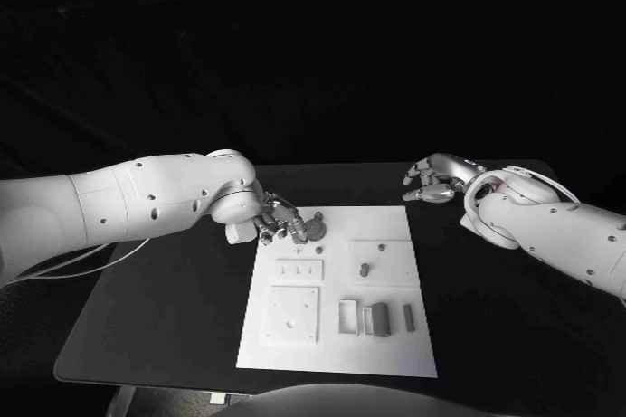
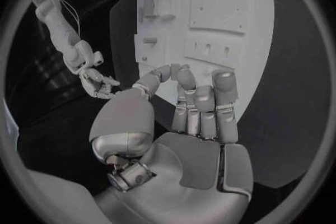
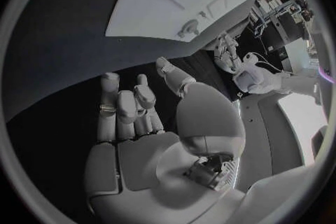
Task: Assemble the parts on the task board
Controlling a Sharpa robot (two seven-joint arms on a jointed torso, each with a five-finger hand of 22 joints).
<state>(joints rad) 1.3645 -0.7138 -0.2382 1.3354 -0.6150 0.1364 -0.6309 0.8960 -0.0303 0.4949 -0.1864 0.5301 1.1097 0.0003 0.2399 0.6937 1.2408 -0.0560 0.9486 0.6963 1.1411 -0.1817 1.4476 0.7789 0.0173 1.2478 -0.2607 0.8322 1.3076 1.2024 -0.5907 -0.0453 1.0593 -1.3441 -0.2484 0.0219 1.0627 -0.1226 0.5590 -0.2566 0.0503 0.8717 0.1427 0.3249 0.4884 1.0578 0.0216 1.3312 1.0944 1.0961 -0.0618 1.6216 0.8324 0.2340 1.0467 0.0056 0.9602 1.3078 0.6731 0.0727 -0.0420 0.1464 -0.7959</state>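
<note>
The white task board (image 1: pixel 392 222) lies in the middle of the black table, also seen as the board (image 2: pixel 252 22) and the board (image 3: pixel 154 11). A round grey part (image 1: pixel 317 225) stands near its far left corner; it is the round part (image 3: pixel 187 27). My left hand (image 1: pixel 274 221) hangs right beside it, fingers curled down. My left hand (image 2: pixel 185 101) has thumb and forefinger tips nearly meeting; what lies under them is hidden. My right hand (image 1: pixel 441 177) hovers over bare table past the board's far right corner. My right hand (image 3: pixel 140 117) is loosely curled and holds nothing.
Small pegs (image 1: pixel 365 270) stand mid-board. A slotted plate (image 1: pixel 298 269) and a square plate (image 1: pixel 294 313) lie on the board's left half, a frame and short bars (image 1: pixel 381 319) near its front right. Black table surrounds the board.
</note>
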